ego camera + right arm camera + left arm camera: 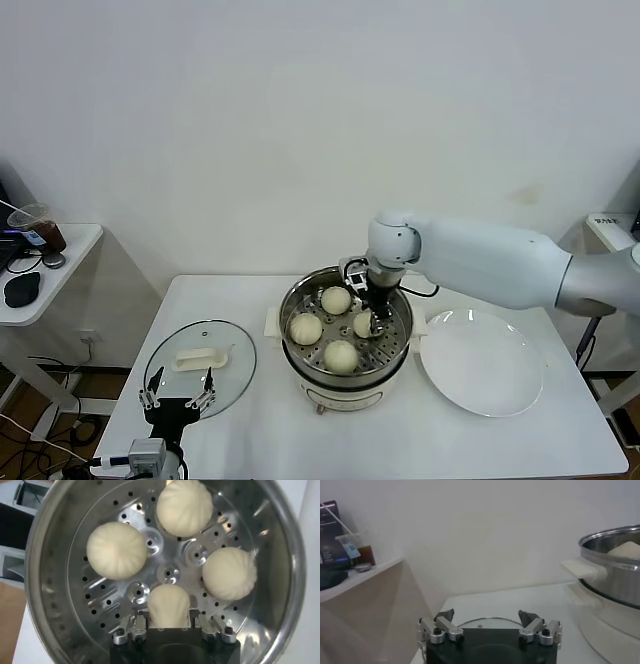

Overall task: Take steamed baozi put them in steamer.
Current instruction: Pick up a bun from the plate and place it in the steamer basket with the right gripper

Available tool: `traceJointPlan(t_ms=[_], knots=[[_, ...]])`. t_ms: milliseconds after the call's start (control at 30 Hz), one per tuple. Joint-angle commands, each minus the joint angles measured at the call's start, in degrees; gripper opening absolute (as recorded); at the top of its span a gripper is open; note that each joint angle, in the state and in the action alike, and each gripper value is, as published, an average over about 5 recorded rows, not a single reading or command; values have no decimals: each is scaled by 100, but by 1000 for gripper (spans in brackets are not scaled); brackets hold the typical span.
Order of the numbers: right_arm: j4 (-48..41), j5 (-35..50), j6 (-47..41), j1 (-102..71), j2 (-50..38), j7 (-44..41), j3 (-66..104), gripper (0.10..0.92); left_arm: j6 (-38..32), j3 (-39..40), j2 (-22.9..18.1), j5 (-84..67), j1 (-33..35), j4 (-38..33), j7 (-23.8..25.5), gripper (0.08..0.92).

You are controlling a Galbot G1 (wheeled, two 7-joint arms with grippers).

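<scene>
Count: four steamed baozi, all inside the steamer (pixel 345 345); one steamer; one glass lid (pixel 200 365); one white plate (pixel 483 362); two grippers.

The steamer stands mid-desk (pixel 520 440); its perforated tray (pixel 165 572) carries the four buns well spread; in the head view they sit at the rear (pixel 336 299), the left (pixel 305 328), the front (pixel 341 355) and the right (pixel 363 323).

Right gripper (pixel 169 622): lowered inside the pot, over the right part of the tray; the right-hand baozi (pixel 169 605) sits between its fingers (pixel 131 630), which stand close against the bun's two sides, opening; the bun appears to rest on the tray; the other three buns lie apart from the gripper, one each on either side (pixel 116 550) (pixel 229 573) and one across the tray (pixel 184 506).

Right arm: reaches in from the robot's right, forearm running roughly level over the plate, wrist bent so the gripper points straight down into the steamer.

Left gripper (pixel 178 392): idle at the near left edge of the desk, just over the near rim of the lid; fingers (pixel 444 616) spread wide, holding nothing; the steamer's side handle (pixel 584 569) shows off to one side of it, well apart.

The lid lies flat on the desk left of the steamer; the plate lies right of it, bare.
</scene>
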Motion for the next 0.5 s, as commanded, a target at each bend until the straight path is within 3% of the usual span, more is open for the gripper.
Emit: traceJointPlan(t_ms=[33,367,500], knots=[[72,-148,-46,-103,-108,77,-3,510,8,16,-31,11,-2,1,8,823],[197,-111,-23,-65,-592,57,624,775,16,15,-74,40,36,-49,22,823],[356,37,18,-23,-1000,-31,1169,818,24,-8,-94,51,61,-72,33,823]])
